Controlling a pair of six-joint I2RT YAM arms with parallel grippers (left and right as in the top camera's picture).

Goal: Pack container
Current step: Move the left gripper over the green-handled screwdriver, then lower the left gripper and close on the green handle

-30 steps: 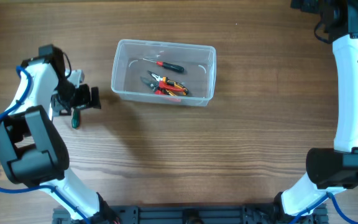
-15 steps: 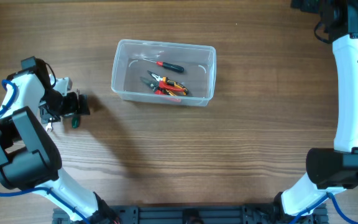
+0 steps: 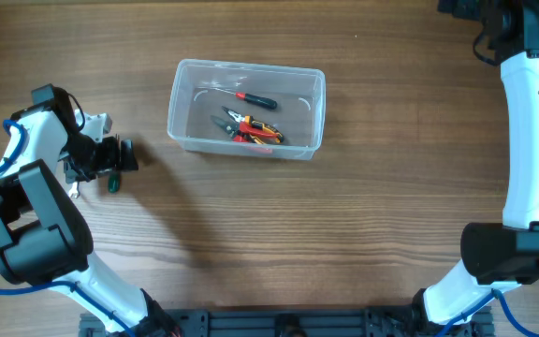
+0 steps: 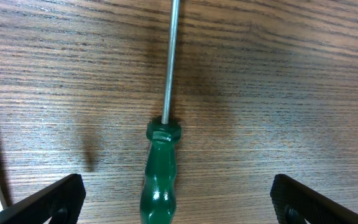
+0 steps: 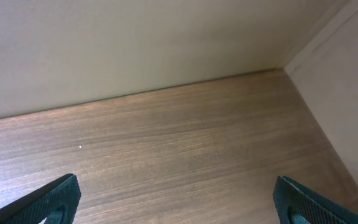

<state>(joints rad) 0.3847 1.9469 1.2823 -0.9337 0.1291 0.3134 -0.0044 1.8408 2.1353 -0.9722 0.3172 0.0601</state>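
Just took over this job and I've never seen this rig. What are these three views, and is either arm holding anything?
Two white robot arms work at a wooden table. The overhead view looks straight down: left arm at the left, right arm at the right. The other two views come from wrist cameras, with each tool's dark tips in the bottom corners. The left tool is open above a green-handled screwdriver, which lies on the table, ungripped. The right tool is open and empty, over bare wood by a wall. The clear container holds a small red-and-black screwdriver and orange-handled pliers.
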